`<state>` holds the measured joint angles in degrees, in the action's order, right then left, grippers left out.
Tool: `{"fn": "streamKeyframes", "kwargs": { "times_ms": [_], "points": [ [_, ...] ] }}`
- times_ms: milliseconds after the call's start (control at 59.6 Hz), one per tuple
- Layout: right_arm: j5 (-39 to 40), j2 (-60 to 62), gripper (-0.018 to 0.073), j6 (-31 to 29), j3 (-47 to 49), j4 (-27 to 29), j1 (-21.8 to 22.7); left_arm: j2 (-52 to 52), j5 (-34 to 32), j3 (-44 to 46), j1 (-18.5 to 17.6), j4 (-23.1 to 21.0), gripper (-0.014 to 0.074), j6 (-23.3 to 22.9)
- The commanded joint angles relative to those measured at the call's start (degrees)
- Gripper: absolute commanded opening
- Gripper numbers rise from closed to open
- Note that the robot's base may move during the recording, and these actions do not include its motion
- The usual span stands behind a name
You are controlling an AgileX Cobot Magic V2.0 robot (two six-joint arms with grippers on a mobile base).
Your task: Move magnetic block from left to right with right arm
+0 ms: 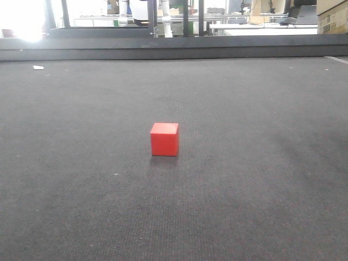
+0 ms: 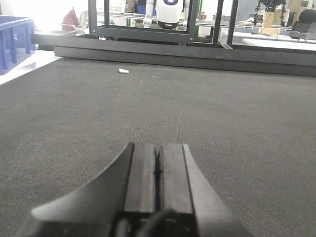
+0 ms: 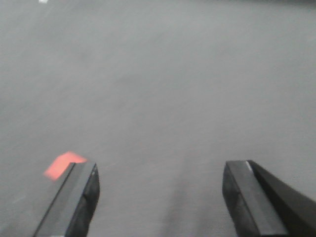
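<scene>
The block (image 1: 165, 139) sits square on the mat (image 1: 261, 196), with nothing touching it. In my right wrist view it is a blurred red patch just outside the picture-left finger, not in the gap. The right gripper (image 3: 160, 173) is spread wide and empty, so I judge this as the approach, with the grasp not yet made. Next I would shift that gripper sideways until the block centres between the fingers, lower it, then close. The left gripper (image 2: 158, 158) has its fingers pressed together, holding nothing, well above the mat.
</scene>
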<state>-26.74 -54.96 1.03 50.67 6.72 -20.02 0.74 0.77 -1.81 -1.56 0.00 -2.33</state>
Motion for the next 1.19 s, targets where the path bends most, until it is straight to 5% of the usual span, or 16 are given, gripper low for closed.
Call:
{"fn": "streamKeyframes", "kwargs": {
  "times_ms": [0,185,571,1175],
  "points": [
    [-0.2,-5.9,0.0615,3.4,7.3,-0.2,-4.9,0.8,-5.1,-0.5,0.1,0.0,-0.0116,-0.4],
    [-8.1,-20.3,0.0614,17.6,19.3,-3.1,-13.4,0.8,-5.1,-0.5,0.1,0.0,-0.0116,-0.4],
    [-26.8,-41.5,0.0614,45.2,37.4,-21.1,-24.2,0.8,-5.1,-0.5,0.1,0.0,-0.0116,-0.4],
    [-20.9,-54.4,0.0614,53.9,39.4,-23.9,-24.8,0.8,-5.1,-0.5,0.1,0.0,-0.0116,-0.4]
  ]
}}
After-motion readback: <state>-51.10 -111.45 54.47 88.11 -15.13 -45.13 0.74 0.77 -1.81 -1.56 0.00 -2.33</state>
